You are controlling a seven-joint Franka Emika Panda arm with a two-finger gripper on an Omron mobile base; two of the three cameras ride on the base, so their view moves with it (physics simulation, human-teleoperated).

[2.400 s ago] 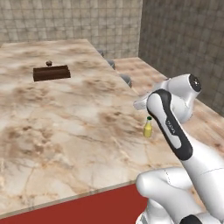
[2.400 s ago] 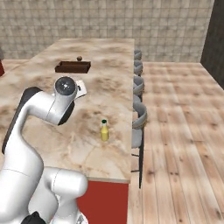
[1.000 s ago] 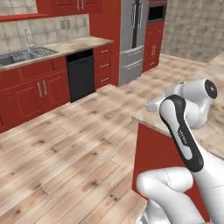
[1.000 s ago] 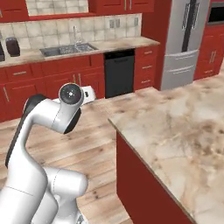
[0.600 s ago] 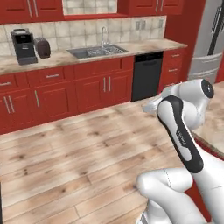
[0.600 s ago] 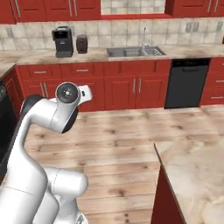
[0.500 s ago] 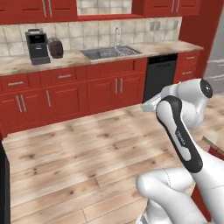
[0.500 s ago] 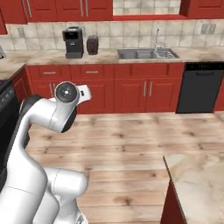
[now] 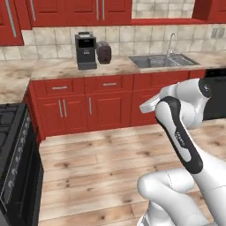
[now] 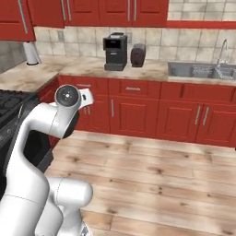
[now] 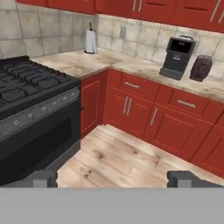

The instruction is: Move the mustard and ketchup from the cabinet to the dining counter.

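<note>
Red wall cabinets (image 9: 66, 11) with long silver bar handles run along the top of the wall, and those doors that show are shut, except the corner cabinet's at the left, which stand open; they also appear as cabinets (image 10: 115, 10) in the right base view. My gripper (image 11: 113, 179) is open with nothing between its fingertips (image 11: 43, 178), looking out over the floor toward the corner of the kitchen. The arm is folded high in front of the base. The mustard, the ketchup and the dining counter are out of view.
A black stove (image 11: 35, 100) stands at the left, its oven front (image 9: 17, 176) near the base. On the worktop are a coffee machine (image 9: 86, 50), a dark jar (image 9: 104, 52), a sink (image 9: 163, 61) and a paper towel roll (image 10: 31, 53). Wooden floor (image 10: 152, 175) lies ahead.
The base has turned, so both views swept away from the dining counter and fridge. The wall with sink, coffee machine and stove has come in. The arm keeps its pose, gripper open.
</note>
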